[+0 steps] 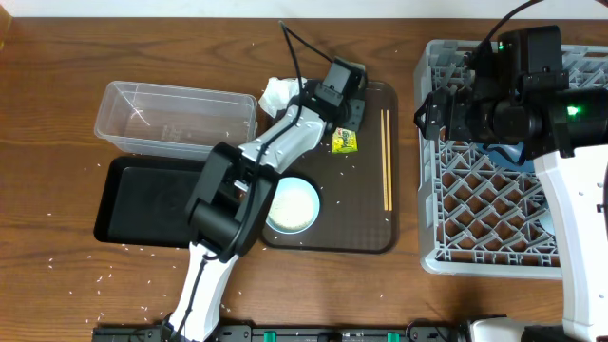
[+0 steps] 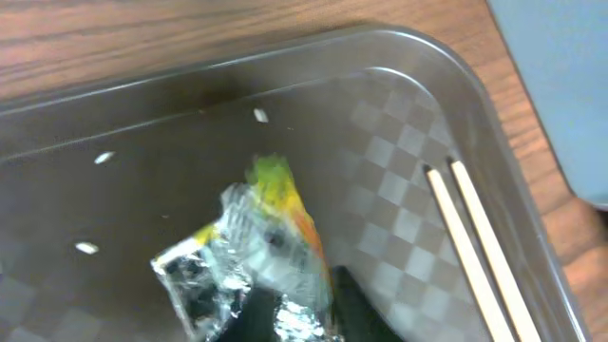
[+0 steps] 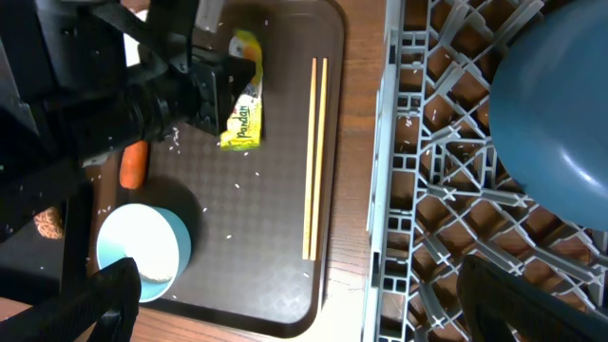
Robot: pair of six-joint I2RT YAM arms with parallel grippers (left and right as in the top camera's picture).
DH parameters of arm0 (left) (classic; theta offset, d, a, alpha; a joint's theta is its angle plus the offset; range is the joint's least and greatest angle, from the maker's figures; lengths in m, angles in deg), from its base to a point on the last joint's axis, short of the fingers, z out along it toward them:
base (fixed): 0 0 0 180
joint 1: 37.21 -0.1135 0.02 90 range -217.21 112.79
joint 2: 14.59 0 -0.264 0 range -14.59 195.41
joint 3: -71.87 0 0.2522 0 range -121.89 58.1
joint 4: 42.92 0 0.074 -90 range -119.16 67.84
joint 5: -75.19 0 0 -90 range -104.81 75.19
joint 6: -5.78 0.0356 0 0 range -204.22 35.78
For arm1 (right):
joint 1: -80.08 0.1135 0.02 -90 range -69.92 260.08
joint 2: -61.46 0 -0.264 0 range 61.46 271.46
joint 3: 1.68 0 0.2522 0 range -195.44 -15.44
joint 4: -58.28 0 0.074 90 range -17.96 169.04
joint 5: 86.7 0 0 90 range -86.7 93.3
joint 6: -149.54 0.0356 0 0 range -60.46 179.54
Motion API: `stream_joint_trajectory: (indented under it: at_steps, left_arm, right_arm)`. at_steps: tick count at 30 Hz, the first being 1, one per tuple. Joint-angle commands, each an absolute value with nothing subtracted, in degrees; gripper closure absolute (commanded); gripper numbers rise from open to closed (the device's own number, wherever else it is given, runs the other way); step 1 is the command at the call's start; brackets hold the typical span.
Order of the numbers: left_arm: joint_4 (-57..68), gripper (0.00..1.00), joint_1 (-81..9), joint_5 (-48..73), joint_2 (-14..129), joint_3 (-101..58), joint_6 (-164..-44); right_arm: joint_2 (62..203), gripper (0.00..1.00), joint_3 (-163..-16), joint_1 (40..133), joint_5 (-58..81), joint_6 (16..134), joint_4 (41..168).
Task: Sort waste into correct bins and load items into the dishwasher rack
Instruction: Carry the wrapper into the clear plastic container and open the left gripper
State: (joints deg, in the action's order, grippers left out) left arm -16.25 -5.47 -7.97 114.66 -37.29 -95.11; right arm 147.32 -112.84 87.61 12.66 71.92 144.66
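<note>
Left pincer (image 1: pixel 346 122) sits at the snack wrapper (image 2: pixel 271 242), on the far-edge side of the brown serving tray (image 1: pixel 366 237), mid-counter. Its jaws are closing on the foil. Right pincer (image 3: pixel 294 285) is spread wide and empty above the dishwasher rack (image 1: pixel 475 223) at the right edge, where the blue plate (image 3: pixel 560 104) already lies. Risks: the crinkled foil looks slick, so a corner-only pinch could let it slip out on your carry toward the clear tub (image 1: pixel 176 119) and black tray (image 1: pixel 142 204) by the left edge. The chopsticks (image 1: pixel 386 157) lie near, so a sideways sweep could roll them. Low travel may clip the bowl (image 1: pixel 293 204).
</note>
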Motion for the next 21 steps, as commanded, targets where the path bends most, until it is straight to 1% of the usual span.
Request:
stream_joint_trajectory:
  at_steps: [1,7,10,13,16,18,21]
  left_arm:
    - [-16.6,0.94,-5.1,-7.1,116.1,-37.7,-94.3]
    - [-14.0,0.94,-6.2,-8.4,112.9,-37.8,-91.3]
    - [-9.6,0.94,-7.0,-11.1,108.4,-37.8,-91.2]
    - [-4.1,0.94,-7.7,-11.7,103.3,-37.8,-88.3]
    - [1.6,0.94,-8.6,-16.6,98.1,-37.8,-88.3]
    - [3.9,0.94,-9.4,-19.0,95.1,-37.8,-88.3]
    - [6.1,0.94,-11.0,-19.3,91.8,-37.8,-88.3]
  right_arm:
    - [147.3,0.01,-112.8,88.4,12.5,71.7,144.8]
    - [147.3,0.01,-112.8,88.4,12.5,71.7,145.1]
    - [147.3,0.01,-112.8,88.4,12.6,71.7,145.1]
    - [147.3,0.01,-112.8,88.4,12.5,71.7,145.0]
    - [147.2,0.01,-112.8,88.5,12.6,71.7,144.9]
    - [147.3,0.01,-112.8,88.6,12.6,71.7,144.9]
    - [147.3,0.01,-112.8,88.6,12.5,71.7,144.9]
